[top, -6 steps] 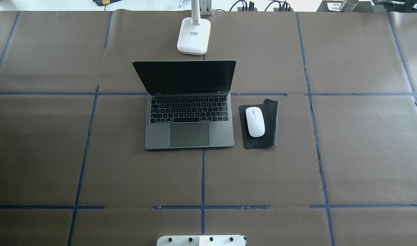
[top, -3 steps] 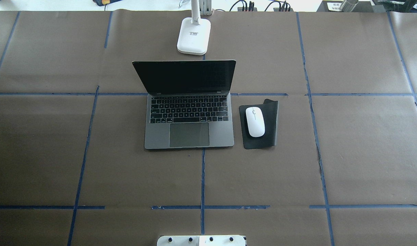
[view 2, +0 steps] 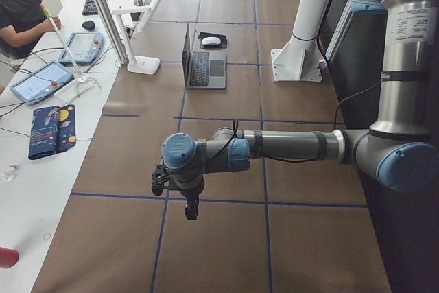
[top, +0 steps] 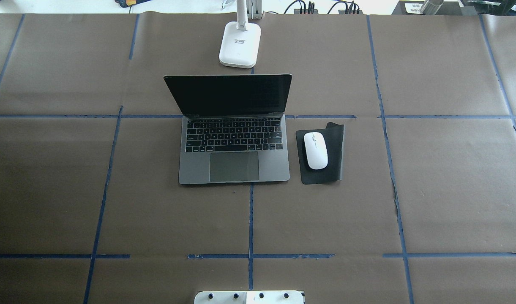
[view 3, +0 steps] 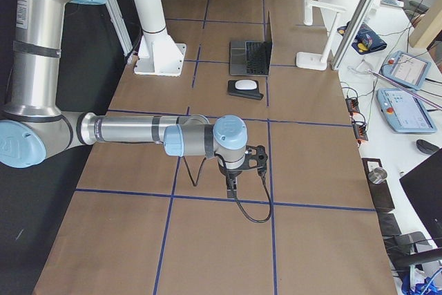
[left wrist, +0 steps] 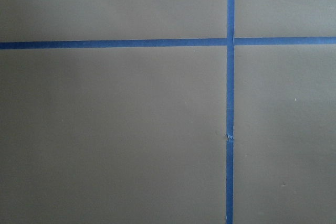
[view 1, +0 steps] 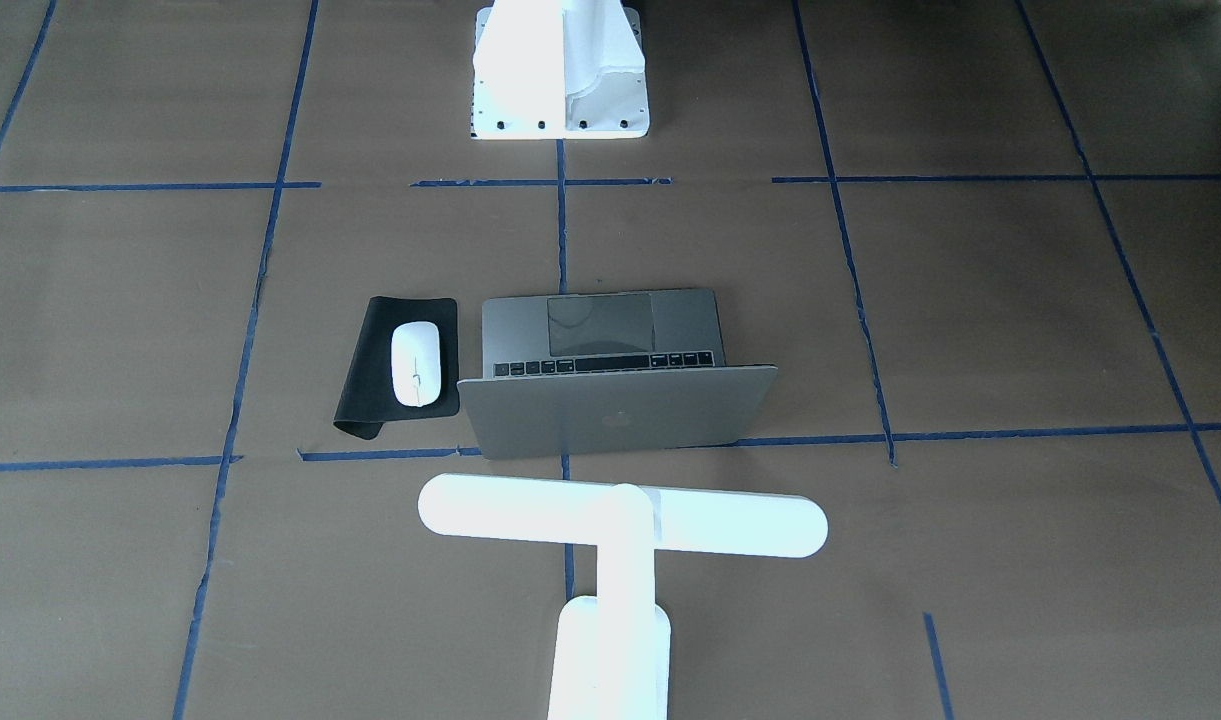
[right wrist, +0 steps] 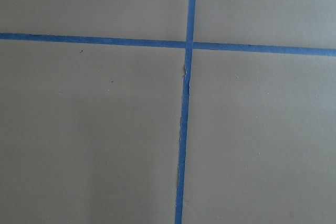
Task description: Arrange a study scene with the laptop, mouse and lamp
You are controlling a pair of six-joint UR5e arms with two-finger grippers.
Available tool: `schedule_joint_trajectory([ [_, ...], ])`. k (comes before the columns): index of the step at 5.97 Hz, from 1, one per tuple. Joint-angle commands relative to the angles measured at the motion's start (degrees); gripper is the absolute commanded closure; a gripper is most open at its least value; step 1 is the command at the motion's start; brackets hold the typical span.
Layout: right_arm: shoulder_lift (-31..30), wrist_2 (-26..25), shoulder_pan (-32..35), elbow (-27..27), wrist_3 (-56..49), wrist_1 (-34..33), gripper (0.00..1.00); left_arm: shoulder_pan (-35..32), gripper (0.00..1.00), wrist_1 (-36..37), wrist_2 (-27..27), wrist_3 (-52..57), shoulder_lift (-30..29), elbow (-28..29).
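Though spread of left gripper and right gripper cannot be told, mouse lies beside open laptop, lamp behind it.

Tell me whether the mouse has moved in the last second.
No. In the overhead view the mouse sits at the same spot on the black mat, with the same gap to the laptop, as in both earlier pictures.

Overhead, the top edge cuts off the lamp stem. Left gripper and right gripper: too small to judge the opening.
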Motion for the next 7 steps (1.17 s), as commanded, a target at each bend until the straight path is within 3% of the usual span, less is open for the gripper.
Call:
schedule_joint_trajectory([
  [1, 0.41, -0.01, 0.07, -0.06, -0.02, -0.02, 0.00, 0.00, 0.00, -0.03, 0.00, 0.08, 0.00, 0.26],
  [7, 0.41, -0.01, 0.07, -0.06, -0.02, -0.02, 0.00, 0.00, 0.00, -2.40, 0.00, 0.17, 0.00, 2.45],
])
